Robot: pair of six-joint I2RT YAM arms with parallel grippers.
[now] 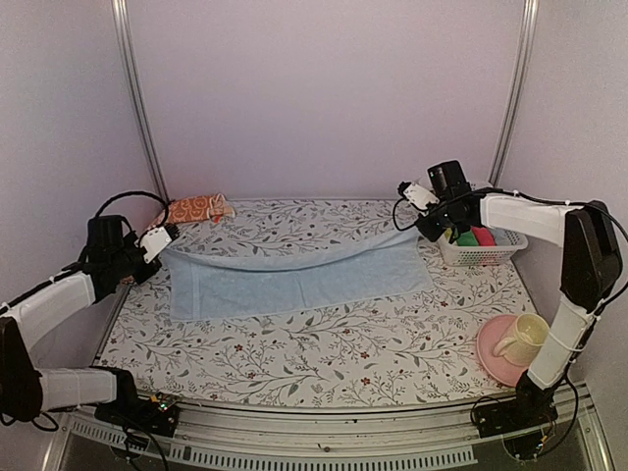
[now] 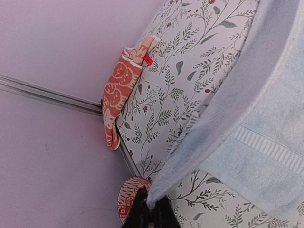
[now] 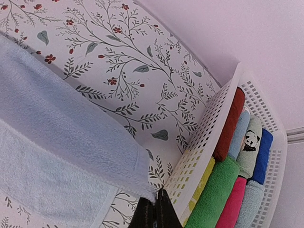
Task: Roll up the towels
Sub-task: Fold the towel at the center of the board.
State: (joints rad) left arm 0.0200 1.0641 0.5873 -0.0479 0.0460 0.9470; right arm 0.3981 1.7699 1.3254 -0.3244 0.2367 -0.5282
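A white basket (image 1: 481,258) stands at the back right of the tabletop (image 1: 324,353), packed with rolled towels (image 3: 216,194) side by side: dark red, green, pink, pale blue, deep blue, one with a panda print, and a yellow one against the wall. Near the front right, a pink plate (image 1: 488,361) carries a cream cup (image 1: 523,338). The blue towel (image 1: 294,285) lies spread across the middle of the tabletop, its far edge lifted at both corners and sagging between them. The left gripper (image 2: 152,204) is clenched on the left corner, the right gripper (image 3: 154,203) on the right corner, just beside the basket. The orange towel (image 1: 194,208) lies crumpled in the back left corner, apart from the blue one.
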